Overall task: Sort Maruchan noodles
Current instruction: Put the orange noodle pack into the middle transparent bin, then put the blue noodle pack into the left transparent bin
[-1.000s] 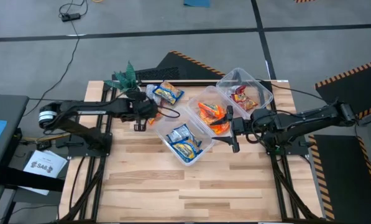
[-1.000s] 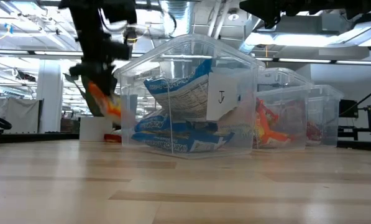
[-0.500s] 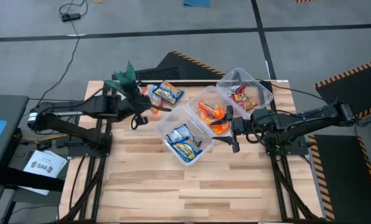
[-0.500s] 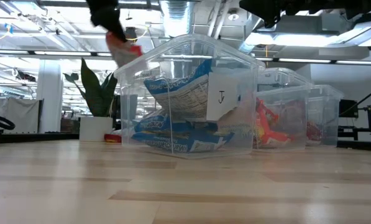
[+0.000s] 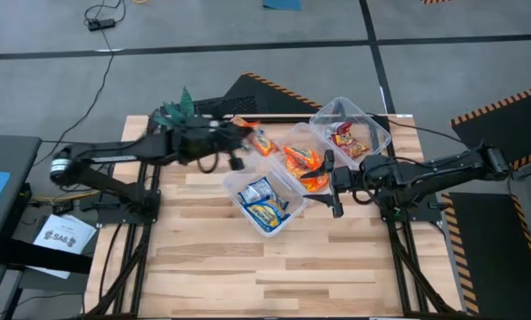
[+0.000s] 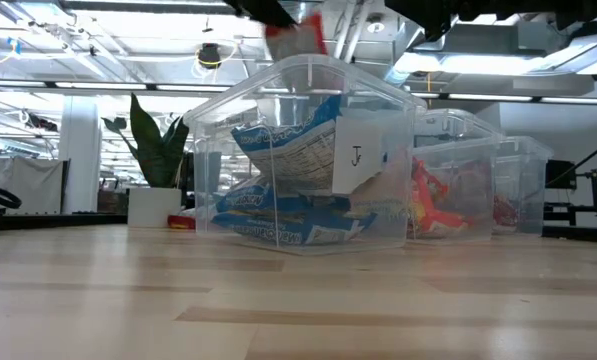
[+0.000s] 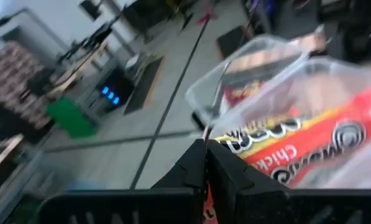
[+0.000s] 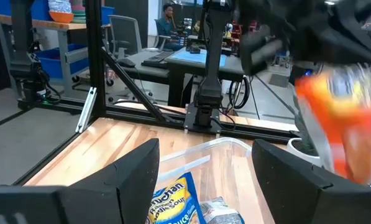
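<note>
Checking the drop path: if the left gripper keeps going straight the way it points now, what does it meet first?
Likely the middle tub holding orange packets. The left gripper, shut on an orange packet, points right toward it. It is raised, so it may pass above the rim.

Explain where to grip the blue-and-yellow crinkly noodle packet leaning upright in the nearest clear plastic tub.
Probably its raised top edge, coming straight down through the clear plastic tub's open top: the blue-and-yellow crinkly packet leans steeply, edge near the rim, and walls block the sides. The open right gripper waits nearby; the left gripper holds an orange packet.
</note>
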### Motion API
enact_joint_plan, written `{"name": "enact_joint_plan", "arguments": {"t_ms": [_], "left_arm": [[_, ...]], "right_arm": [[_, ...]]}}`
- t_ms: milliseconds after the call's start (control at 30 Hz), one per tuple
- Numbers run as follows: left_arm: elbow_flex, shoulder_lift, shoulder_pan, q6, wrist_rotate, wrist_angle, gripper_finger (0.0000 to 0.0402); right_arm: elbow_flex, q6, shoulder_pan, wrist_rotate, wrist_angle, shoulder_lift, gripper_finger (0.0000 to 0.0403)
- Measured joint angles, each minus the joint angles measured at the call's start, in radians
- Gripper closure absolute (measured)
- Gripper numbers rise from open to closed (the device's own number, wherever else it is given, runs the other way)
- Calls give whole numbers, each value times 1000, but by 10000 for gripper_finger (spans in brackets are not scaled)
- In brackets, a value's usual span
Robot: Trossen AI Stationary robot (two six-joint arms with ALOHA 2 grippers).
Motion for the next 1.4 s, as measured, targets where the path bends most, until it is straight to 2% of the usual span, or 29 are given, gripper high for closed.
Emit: {"name": "enact_joint_plan", "arguments": {"t_ms": [233,400,500,600,733,867,967,1100,1233,1300,1400], "left_arm": [[-1,239,79,10,180,378,401],[5,391,91,1,293,651,401],[36,441,86,23,296,684,401],[61,444,72,51,259,637,401],[110,376,48,83,128,463,390],[135,251,39,43,49,197,353],[132,142,40,-87,65,-11,317],[131,14,47,-260,170,-243,267],[22,-109,31,-371,219,-269,225],[-79,-173,18,-406,211,-225,213],[-272,-262,-2,-455,184,-60,204]], "right_arm": [[0,0,6,-1,16,0,123],[0,-3,11,-1,16,0,123],[0,-4,10,-1,14,0,123],[0,-11,15,-1,11,0,123],[0,-17,18,-2,6,0,123],[0,-19,22,-1,-1,0,123],[0,-19,23,-1,-5,0,123],[0,-19,23,-1,-6,0,123],[0,-19,22,-1,-6,0,123],[0,-19,22,-1,-3,0,123],[0,-18,22,-1,-3,0,123]]}}
